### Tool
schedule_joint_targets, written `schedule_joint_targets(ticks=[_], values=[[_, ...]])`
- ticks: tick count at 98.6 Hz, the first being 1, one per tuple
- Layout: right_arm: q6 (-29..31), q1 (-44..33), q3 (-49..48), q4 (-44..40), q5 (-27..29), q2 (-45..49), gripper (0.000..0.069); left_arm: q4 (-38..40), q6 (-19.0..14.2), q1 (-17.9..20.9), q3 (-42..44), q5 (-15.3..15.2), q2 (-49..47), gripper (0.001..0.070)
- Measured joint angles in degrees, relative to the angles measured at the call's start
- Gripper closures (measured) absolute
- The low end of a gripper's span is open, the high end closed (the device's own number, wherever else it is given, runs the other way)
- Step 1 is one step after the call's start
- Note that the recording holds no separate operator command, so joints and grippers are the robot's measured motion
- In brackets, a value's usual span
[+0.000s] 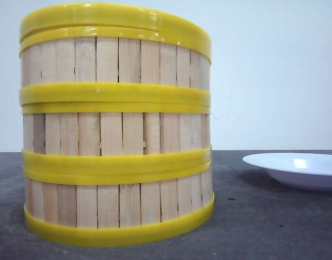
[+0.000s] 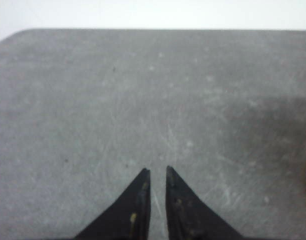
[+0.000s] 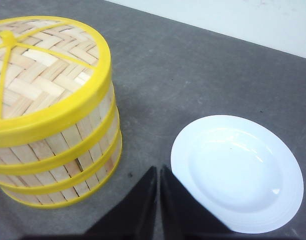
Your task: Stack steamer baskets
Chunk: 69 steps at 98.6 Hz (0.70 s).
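Three steamer baskets stand stacked in one column on the dark table, close in front of the front camera: the bottom basket [image 1: 117, 203], the middle one [image 1: 117, 130] and the top one [image 1: 117, 57]. The stack [image 3: 68, 150] also shows in the right wrist view. My right gripper [image 3: 158, 168] is shut and empty above the table, between the stack and the plate, touching neither. My left gripper [image 2: 157, 170] hangs over bare table with only a narrow slit between its fingers and nothing in it. Neither gripper shows in the front view.
A domed woven lid [image 3: 38, 65] with a yellow rim [image 1: 112, 19] sits on top of the stack. A shallow white plate [image 1: 301, 168] lies to the right of the stack [image 3: 237, 172]. The grey table [image 2: 143, 90] ends at a white wall behind.
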Motion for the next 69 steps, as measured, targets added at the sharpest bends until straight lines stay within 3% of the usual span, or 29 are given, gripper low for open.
schedule_joint_targets(ticks=[69], values=[[0.0, 0.0, 0.0, 0.0, 0.0, 0.0, 0.0685, 2.4, 0.3, 0.0, -0.9, 0.0, -0.1, 0.0681]])
